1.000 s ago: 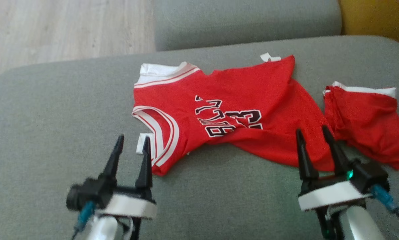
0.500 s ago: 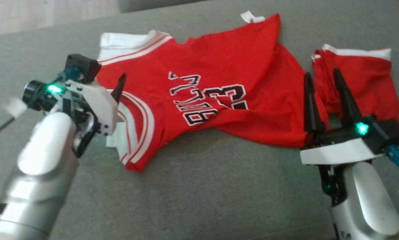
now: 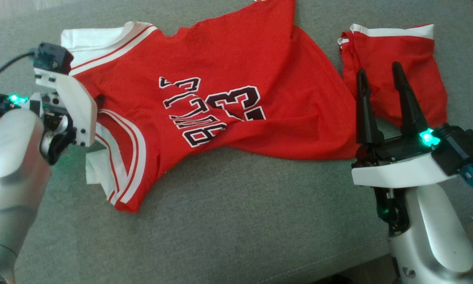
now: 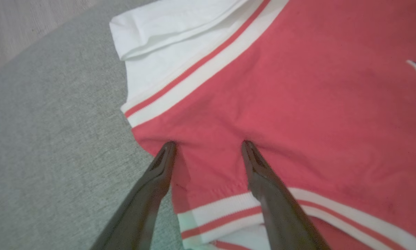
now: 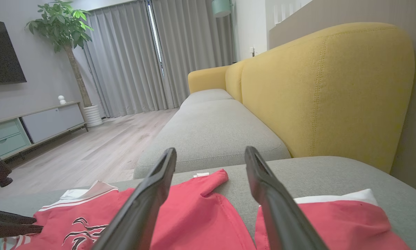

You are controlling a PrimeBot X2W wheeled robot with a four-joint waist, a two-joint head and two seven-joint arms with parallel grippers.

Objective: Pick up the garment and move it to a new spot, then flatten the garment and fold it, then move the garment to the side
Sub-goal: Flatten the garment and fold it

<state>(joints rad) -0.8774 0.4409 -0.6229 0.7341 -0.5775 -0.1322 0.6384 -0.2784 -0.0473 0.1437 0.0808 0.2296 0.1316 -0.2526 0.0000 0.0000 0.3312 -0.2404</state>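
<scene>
Red jersey (image 3: 220, 98) lies rumpled, lettering up, across the grey sofa cushion (image 3: 240, 221), with matching shorts (image 3: 418, 55) just beside its hem. The left gripper (image 4: 208, 144) has its fingers spread apart, both tips touching the cloth between two white-striped edges. The right gripper (image 3: 378, 71) is spread wide too, holding nothing, near the jersey's hem and the shorts.
</scene>
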